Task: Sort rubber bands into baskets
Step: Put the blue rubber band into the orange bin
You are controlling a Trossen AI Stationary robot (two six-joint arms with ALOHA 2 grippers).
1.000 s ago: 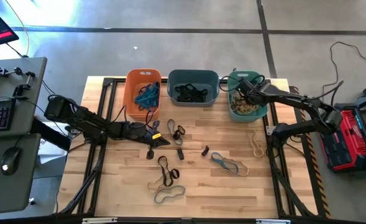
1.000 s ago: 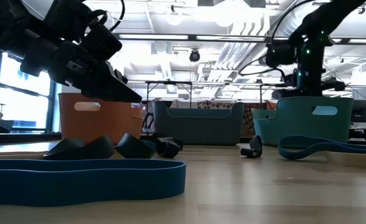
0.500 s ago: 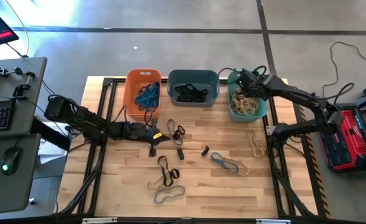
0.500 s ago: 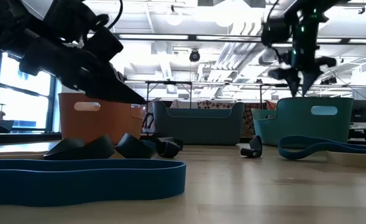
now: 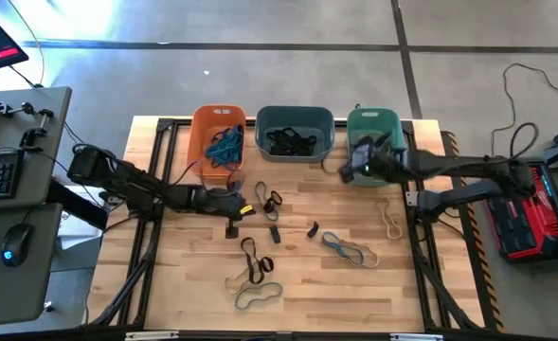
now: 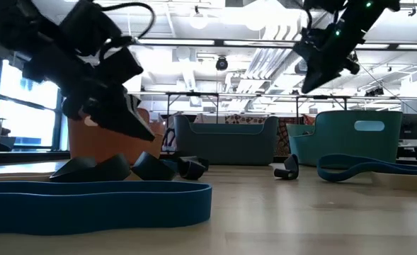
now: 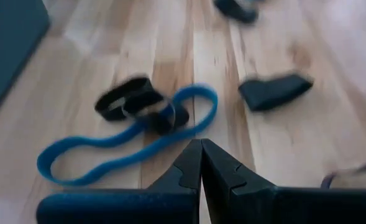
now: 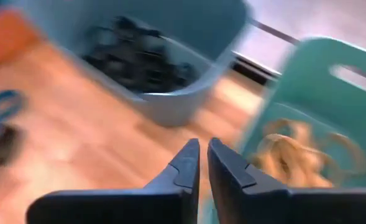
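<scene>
Three baskets stand in a row at the far side: orange (image 5: 219,137) with blue rubber bands, slate (image 5: 295,133) with black ones, teal (image 5: 378,133) with tan ones (image 8: 307,152). Loose rubber bands lie flat on the wood: a blue loop (image 7: 127,140) tangled with black ones (image 7: 133,102), a blue-and-tan pair (image 5: 350,249), a tan one (image 5: 389,218). My left gripper (image 5: 231,201) (image 7: 201,142) hangs shut just above the table, short of the blue loop. My right gripper (image 5: 348,170) (image 8: 202,144) is raised between the slate and teal baskets, shut, with nothing between its fingers.
More bands lie toward the near edge: a black pair (image 5: 253,260) and a grey-blue loop (image 5: 258,296), which fills the foreground of the low view (image 6: 95,205). Small black bands (image 5: 312,228) sit mid-table. Bare wood lies at the near right.
My right gripper has risen out of the teal basket and swung toward the table's left and near side, rolling as it went. Its fingers stood apart over the basket half a second ago and are now together. My left gripper has tipped further downward in place.
</scene>
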